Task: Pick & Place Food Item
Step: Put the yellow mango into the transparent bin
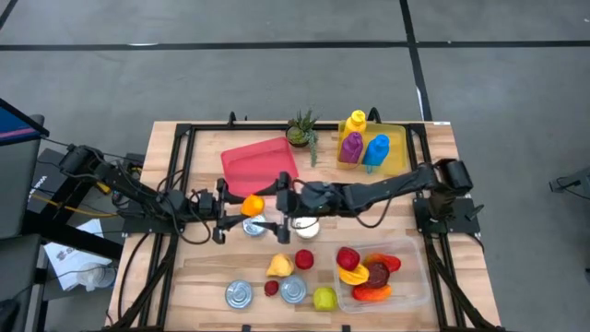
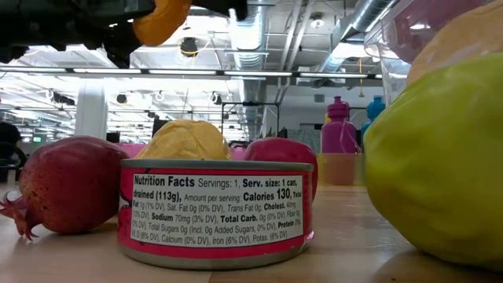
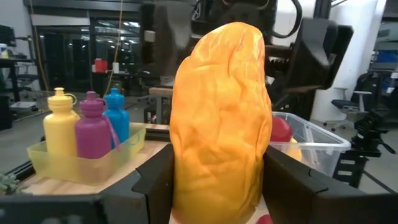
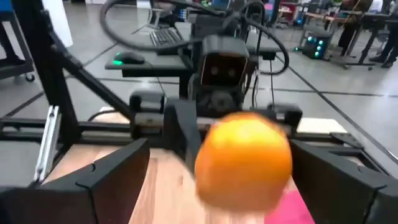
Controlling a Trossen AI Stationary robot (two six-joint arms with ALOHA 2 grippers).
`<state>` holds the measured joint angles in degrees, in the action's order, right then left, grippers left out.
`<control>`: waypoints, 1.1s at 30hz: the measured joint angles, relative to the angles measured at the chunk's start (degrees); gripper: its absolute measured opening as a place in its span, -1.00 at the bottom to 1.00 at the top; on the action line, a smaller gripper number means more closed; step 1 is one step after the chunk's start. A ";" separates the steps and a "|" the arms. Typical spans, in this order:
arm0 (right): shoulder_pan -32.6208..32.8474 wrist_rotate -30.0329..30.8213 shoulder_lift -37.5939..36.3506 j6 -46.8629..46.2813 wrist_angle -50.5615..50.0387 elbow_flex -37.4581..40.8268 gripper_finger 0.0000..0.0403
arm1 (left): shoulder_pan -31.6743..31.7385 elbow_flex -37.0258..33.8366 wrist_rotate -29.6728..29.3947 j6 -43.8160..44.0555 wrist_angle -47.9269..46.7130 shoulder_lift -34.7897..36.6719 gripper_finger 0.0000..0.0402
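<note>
Left gripper (image 1: 238, 207) pinches an orange food item (image 1: 252, 205), a wrinkled, elongated piece, and holds it in the air above the wooden table (image 1: 184, 277), just in front of the red tray (image 1: 260, 164). Right gripper (image 1: 282, 199) faces it from the other side, fingers spread wide with the orange piece between their tips.

Everything seems to turn on this head-on line-up: the two arms meet nose to nose near the table's centre, so a hand-over looks likely, with the clear container (image 1: 413, 277) of fruit on the right arm's side as the probable goal.

From the left wrist, the item (image 3: 221, 118) stands tall between the dark fingers (image 3: 155, 180), long axis upright. From the right wrist, it (image 4: 244, 158) appears as a round blob between the spread fingers (image 4: 109, 174), end-on, with the left arm's wrist behind it. Overhead shows how near the two grippers are; the low camera catches only the piece (image 2: 159, 20) hanging above a can (image 2: 216, 208).
</note>
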<state>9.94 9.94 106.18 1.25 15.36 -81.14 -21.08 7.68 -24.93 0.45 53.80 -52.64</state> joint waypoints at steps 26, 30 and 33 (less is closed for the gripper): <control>0.24 1.56 1.91 -0.62 -14.96 -8.00 -0.39 | -0.04 -0.09 0.02 0.64 -2.32 -0.11 -0.07; 0.49 1.50 1.91 0.02 -15.22 -8.00 -0.39 | -0.01 -0.09 0.81 0.18 -2.29 -0.11 -0.07; 0.73 1.53 1.60 0.03 -16.01 -7.99 -0.39 | 0.02 -0.09 2.51 -0.02 -2.47 -0.11 -0.04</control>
<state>10.66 11.46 107.79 1.29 -0.65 -89.14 -21.06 7.60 -22.42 0.42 51.33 -52.75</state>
